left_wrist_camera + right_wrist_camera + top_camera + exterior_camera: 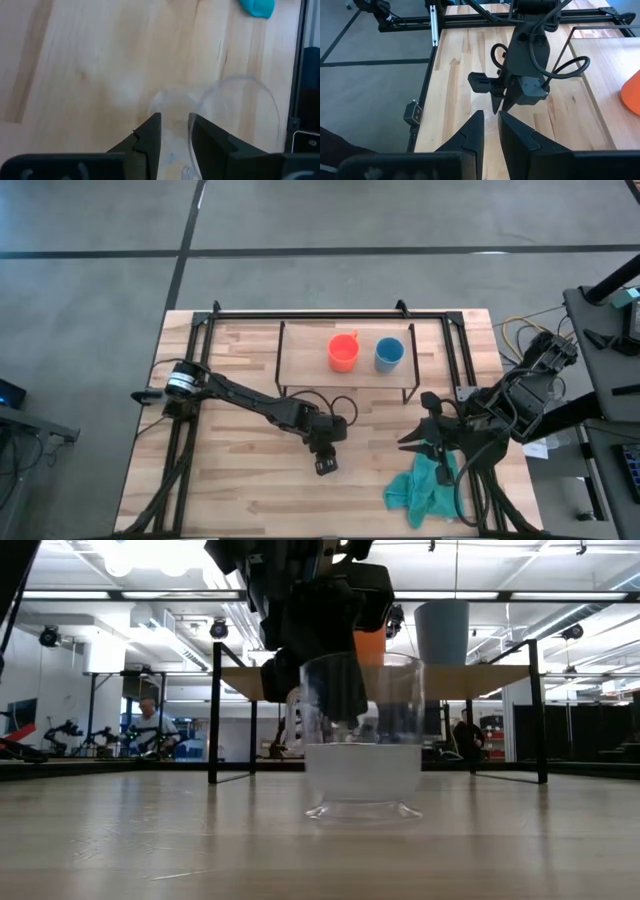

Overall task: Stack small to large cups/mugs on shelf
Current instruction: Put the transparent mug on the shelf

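The clear cup (361,737) stands upright on the counter (240,480), in front of the shelf (345,372) and well apart from it, while the orange cup (343,352) and the blue cup (389,354) already sit side by side on the shelf board. The left end effector (326,460) is down over the clear cup; in its wrist view the two fingers (150,135) stand close together with one side of the rim between them, one finger inside the cup and one outside. They only bracket the glass so far, and the narrow gap has yet to close on the wall. The step in hand looks like the pickup of the smallest cup. The next move calls for a firm hold on the thin, slippery wall, a straight lift high enough to pass over the front edge of the shelf, and then a carry toward the orange cup, judging which cup it should go into so the sizes nest in order. The right end effector (491,131) waits beside the shelf's right leg, above the teal cloth (425,485), its fingers nearly together and holding nothing.
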Controlling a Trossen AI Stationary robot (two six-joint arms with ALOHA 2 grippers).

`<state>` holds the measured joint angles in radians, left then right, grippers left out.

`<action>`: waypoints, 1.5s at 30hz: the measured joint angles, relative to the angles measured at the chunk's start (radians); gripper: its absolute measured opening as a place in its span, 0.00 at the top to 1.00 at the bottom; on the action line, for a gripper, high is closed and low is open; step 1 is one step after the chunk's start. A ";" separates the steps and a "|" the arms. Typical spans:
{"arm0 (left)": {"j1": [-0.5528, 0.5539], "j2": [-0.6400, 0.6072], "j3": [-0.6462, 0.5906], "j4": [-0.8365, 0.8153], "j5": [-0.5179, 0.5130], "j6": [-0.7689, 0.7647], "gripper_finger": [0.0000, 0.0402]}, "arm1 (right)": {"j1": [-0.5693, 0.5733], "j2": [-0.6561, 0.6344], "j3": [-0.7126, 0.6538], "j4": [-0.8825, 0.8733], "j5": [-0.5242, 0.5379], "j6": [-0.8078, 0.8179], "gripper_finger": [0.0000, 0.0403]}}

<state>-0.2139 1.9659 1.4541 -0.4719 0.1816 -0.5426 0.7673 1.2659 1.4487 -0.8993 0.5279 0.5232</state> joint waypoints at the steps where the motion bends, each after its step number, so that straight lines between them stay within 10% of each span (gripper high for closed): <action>1: 0.000 0.000 0.000 0.002 0.000 -0.001 0.78 | 0.000 0.000 0.000 0.000 0.000 0.000 0.87; 17: 0.001 -0.064 0.178 -0.235 0.019 0.028 1.00 | 0.000 0.000 -0.013 -0.002 0.000 -0.002 0.87; 24: 0.031 -0.167 0.431 -0.568 -0.197 0.133 1.00 | 0.000 0.000 -0.024 -0.001 0.021 -0.004 0.87; 45: 0.480 -0.230 0.501 -0.847 -0.292 0.228 1.00 | -0.002 0.000 -0.054 0.046 0.051 0.000 0.87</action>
<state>0.2656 1.7364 1.9553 -1.3192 -0.1108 -0.3141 0.7654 1.2659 1.3945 -0.8531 0.5793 0.5228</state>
